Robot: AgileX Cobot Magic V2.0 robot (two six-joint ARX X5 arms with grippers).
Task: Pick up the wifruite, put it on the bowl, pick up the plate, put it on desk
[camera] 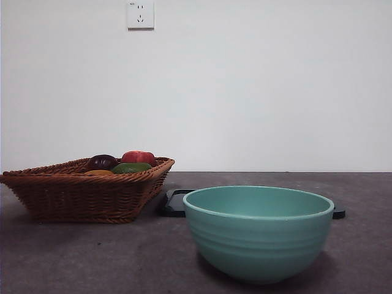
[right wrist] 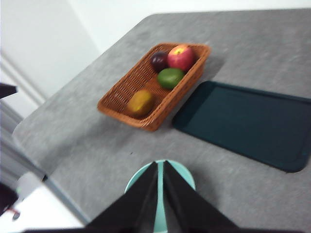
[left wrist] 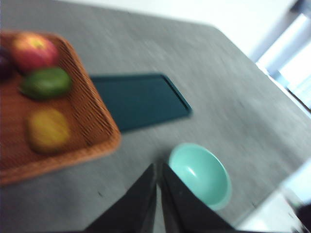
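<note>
The wifruite, a brownish-orange oval, lies in a wicker basket at the end nearest the bowl. The mint-green bowl stands empty on the desk. Behind the bowl lies the plate, a flat dark teal rectangle beside the basket. My left gripper hangs high up, short of the basket and bowl, shut and empty. Short of the bowl, my right gripper is also shut and holds nothing. Neither arm shows in the front view.
The wicker basket sits on the left and also holds a green fruit, a red apple and a dark purple fruit. A wall with a socket stands behind the desk.
</note>
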